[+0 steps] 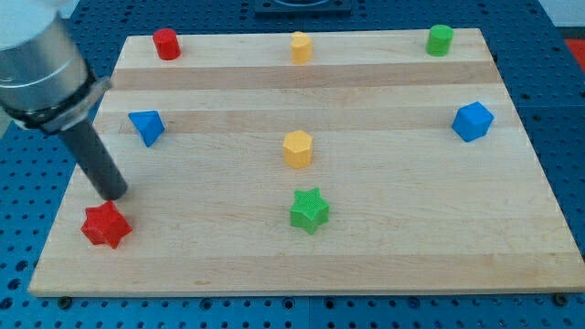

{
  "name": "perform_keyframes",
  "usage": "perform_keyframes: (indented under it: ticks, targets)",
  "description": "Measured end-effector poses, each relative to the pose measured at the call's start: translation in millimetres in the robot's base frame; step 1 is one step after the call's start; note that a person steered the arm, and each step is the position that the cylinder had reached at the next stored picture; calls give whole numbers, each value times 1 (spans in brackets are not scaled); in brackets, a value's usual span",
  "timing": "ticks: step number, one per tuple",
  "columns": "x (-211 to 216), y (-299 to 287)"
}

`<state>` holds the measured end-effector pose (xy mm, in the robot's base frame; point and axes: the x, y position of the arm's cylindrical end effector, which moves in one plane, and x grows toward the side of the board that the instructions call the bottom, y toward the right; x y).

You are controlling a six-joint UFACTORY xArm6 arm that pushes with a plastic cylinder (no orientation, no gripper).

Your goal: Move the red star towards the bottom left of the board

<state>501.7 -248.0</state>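
Camera view: red star [106, 225] low at the view's left of the tabletop [420, 256], already near the bottom-left corner. My tip [113, 195], the tool's only working end, a bare rod with no jaws to open or close, just above the star toward the view's top, close to its upper edge, contact impossible to confirm. Star lying toward the view's bottom from the tip, so probably only a short push down and slightly left remaining.
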Motion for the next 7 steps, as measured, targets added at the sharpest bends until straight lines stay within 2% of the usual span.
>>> perform_keyframes:
  ticks: [2, 7]
  targets:
    - [12, -27]
    - [40, -3]
